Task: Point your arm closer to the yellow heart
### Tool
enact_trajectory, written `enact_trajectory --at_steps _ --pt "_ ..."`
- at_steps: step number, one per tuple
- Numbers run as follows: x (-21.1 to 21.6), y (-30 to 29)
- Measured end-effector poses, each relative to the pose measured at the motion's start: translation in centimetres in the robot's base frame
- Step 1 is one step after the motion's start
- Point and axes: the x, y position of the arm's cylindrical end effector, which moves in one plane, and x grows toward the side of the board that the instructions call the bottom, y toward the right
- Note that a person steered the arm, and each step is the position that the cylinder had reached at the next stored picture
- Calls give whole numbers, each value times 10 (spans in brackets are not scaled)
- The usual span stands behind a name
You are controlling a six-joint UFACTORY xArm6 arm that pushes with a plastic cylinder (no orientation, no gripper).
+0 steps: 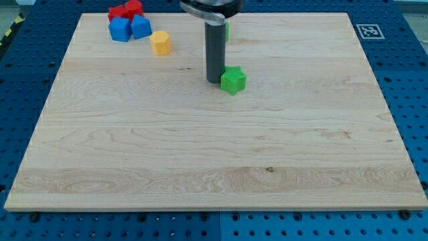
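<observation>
My tip (214,82) sits touching the green star (233,79) at its left. No jaws here (just a rod). The yellow block (160,42), heart shape unclear, is up-left on the worktop (200,154). Slide up-left, stop short, don't nudge it.

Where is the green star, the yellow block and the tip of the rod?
green star (233,80), camera view, top face.
yellow block (160,42), camera view, its middle.
my tip (214,82), camera view, rod's lower end, beside the star's left.
</observation>
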Motion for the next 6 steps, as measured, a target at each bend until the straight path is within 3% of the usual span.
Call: enact_trajectory --at_steps 3,6 --pt "-80 -25" --pt "-120 -33"
